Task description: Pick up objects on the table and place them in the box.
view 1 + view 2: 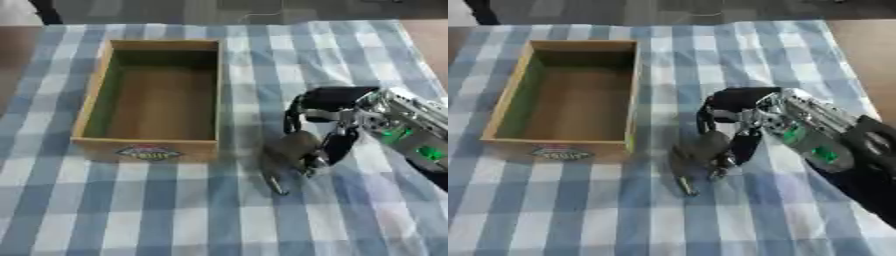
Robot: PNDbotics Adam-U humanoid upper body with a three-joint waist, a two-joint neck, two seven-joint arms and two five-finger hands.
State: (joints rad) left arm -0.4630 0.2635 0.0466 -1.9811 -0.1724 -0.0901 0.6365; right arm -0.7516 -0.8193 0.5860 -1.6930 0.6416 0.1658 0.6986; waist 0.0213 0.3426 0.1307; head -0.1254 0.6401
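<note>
A shallow wooden box (87, 107) with a label on its front wall sits open and empty on the left of the checked cloth. Just right of its front corner lies a grey-brown rounded object (291, 146) with a thin silvery stem (275, 184) pointing toward me. My right hand (337, 112) comes in from the right and hangs over this object, its black fingers (339, 145) curled down around it and touching it. The object still rests on the cloth. My left hand shows in neither view.
A blue-and-white checked cloth (175, 210) covers the table. Bare brown tabletop (433, 40) shows past the cloth's right edge and at the far left. My right forearm (842, 150) crosses the right side of the cloth.
</note>
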